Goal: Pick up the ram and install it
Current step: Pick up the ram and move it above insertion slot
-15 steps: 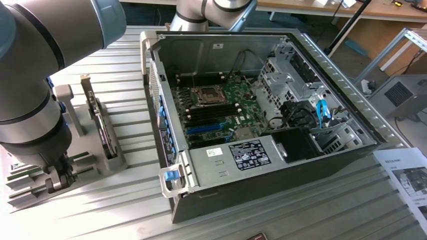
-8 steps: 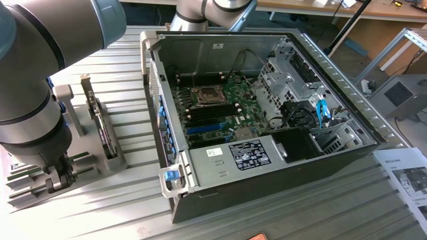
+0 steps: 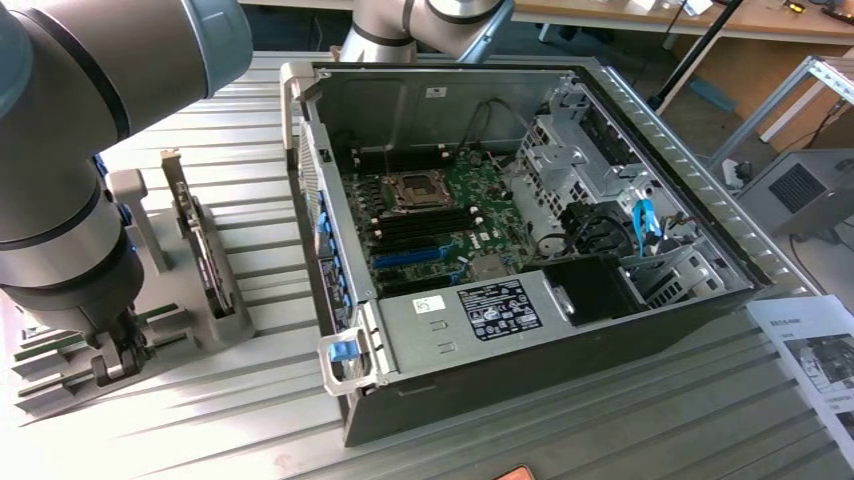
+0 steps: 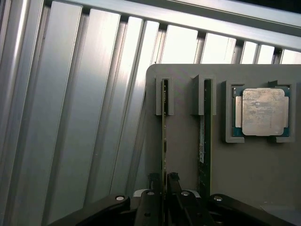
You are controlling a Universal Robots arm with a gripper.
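This is a robotics lab or workshop set up for computer assembly. A large industrial robot arm (image 3: pixel 67 150) stands over a ribbed aluminium bench top (image 3: pixel 641 400) on which an open computer case (image 3: pixel 694 170) lies with its motherboard (image 3: pixel 441 215) bare. A grey purpose-made holder (image 4: pixel 183 141) keeps ram sticks (image 4: pixel 164 136) and a processor chip (image 4: pixel 262 112) in fitted slots. Behind are wooden workbenches (image 3: pixel 747 20), an aluminium frame (image 3: pixel 787 100) and a grey vented box (image 3: pixel 801 190); a printed sheet (image 3: pixel 814 350) lies nearby.
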